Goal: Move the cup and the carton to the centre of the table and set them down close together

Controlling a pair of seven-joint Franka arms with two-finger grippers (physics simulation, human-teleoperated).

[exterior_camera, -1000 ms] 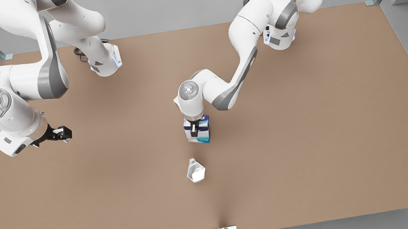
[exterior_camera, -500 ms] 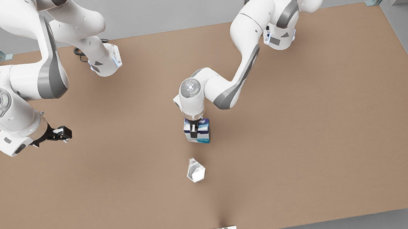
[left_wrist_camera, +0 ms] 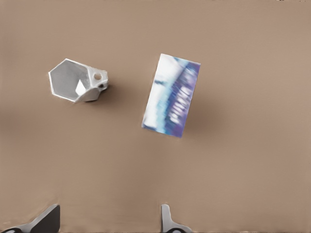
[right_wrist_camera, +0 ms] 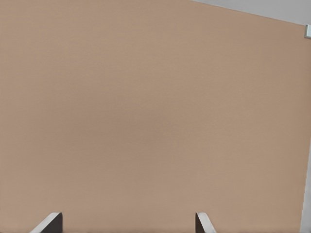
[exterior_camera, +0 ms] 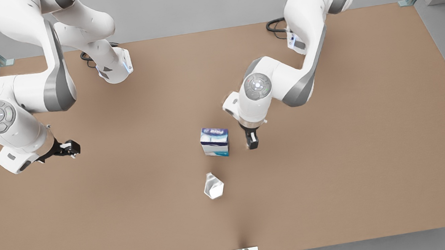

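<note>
the carton (exterior_camera: 215, 141) stands in the middle of the table (exterior_camera: 357, 146), and the cup (exterior_camera: 213, 186) sits near it, so both look placed. the left gripper (exterior_camera: 252, 141) hangs open and empty just beside the carton. the right gripper (exterior_camera: 67, 148) waits open and empty, well apart.

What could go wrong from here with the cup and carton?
1. The open left gripper hangs close beside the white and dark blue rectangular carton; a sideways move could knock it.
2. The small silvery-white faceted cup seems to lie on its side on the brown table, apart from the carton; a nudge may roll it farther.
The right gripper waits open at the front view's left.
</note>
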